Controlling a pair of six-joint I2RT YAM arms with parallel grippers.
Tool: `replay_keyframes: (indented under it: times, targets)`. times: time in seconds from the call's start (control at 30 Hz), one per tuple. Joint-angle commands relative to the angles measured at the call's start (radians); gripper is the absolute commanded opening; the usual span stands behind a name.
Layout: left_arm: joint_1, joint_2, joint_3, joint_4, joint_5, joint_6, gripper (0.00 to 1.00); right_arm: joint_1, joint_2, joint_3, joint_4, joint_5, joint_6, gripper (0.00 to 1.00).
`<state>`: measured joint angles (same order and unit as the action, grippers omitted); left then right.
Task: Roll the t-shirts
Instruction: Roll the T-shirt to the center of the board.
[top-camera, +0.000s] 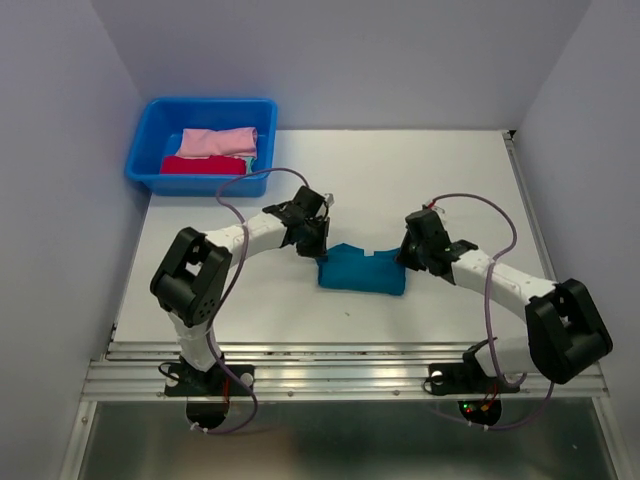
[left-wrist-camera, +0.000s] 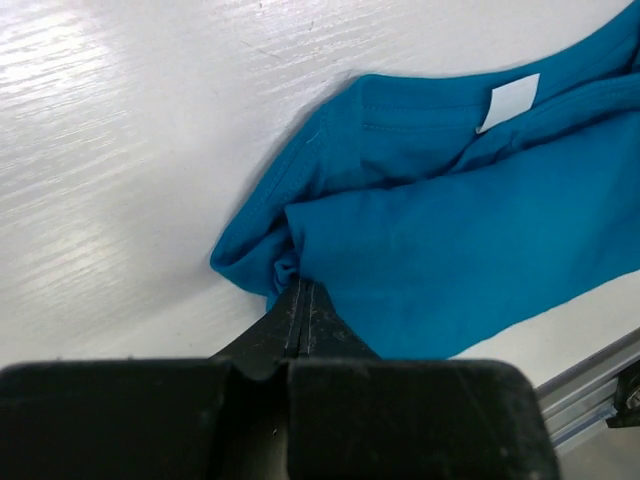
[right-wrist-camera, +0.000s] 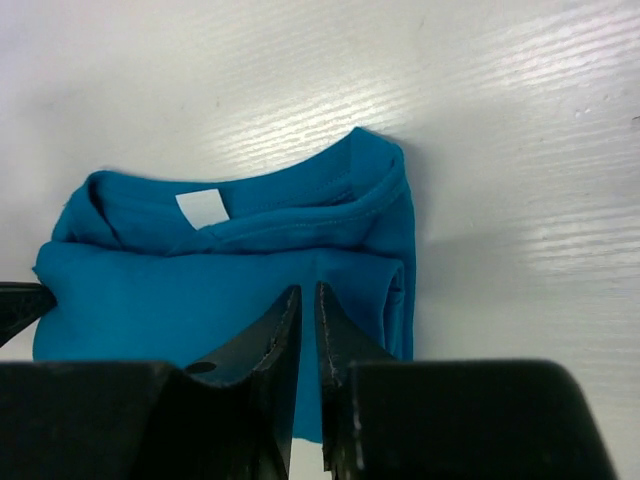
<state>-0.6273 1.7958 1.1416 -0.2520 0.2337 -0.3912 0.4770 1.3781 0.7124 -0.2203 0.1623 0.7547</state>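
From above, finds the teal t-shirt (top-camera: 362, 272) folded into a squat band and lying between the two pincers on the white bench (top-camera: 420, 180); puts the left pincer (top-camera: 319, 254) at the band's left end and the right pincer (top-camera: 407, 262) at its right end, both down at the cloth; places the blue tub (top-camera: 148, 160) well beyond the left pincer at the bench's far corner, with a pink bundle (top-camera: 220, 141) and, nearer that pincer, a red bundle (top-camera: 200, 166) lying inside it. Through the left wrist, shows the left pincer (left-wrist-camera: 303, 292) clamped fully together, a puckered corner of the teal t-shirt (left-wrist-camera: 450, 240) nipped at its very tips; spreads the rest of the shirt ahead and to the right of the tips, flat on the bench (left-wrist-camera: 120, 150); picks out a white label (left-wrist-camera: 509, 101) in the collar, farther ahead on the right, and a metal rail (left-wrist-camera: 590, 390) low on the right. Through the right wrist, shows the right pincer (right-wrist-camera: 308, 292) almost closed, only a thin slit between the jaws, tips just over the folded upper layer of the teal t-shirt (right-wrist-camera: 150, 310) and holding nothing, a faint crease running on from them; lays most of the shirt left of the tips, its right edge just beside them; sets the collar and white label (right-wrist-camera: 203, 208) ahead and left of the tips, with white bench (right-wrist-camera: 520, 150) beyond and to the right.
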Motion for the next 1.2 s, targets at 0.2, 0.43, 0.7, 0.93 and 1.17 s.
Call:
replay_keyframes:
  times: [0.2, 0.43, 0.7, 0.93, 1.17]
  targets:
    - [-0.002, -0.156, 0.052, -0.038, -0.047, 0.008, 0.0, -0.015, 0.066, 0.114, -0.037, 0.085, -0.06, 0.18]
    - [-0.005, -0.101, -0.032, 0.042, 0.047, -0.032, 0.0, -0.025, 0.2, 0.118, 0.002, 0.088, -0.055, 0.18]
    - [-0.003, -0.116, 0.015, -0.036, -0.017, -0.003, 0.0, -0.025, 0.078, 0.124, -0.037, 0.111, -0.063, 0.2]
    - [0.047, -0.151, 0.279, -0.225, -0.144, 0.098, 0.0, -0.034, -0.072, 0.18, -0.134, 0.157, -0.086, 0.22]
    - [0.139, -0.082, 0.57, -0.354, -0.223, 0.173, 0.0, -0.034, -0.169, 0.185, -0.177, 0.132, -0.078, 0.43]
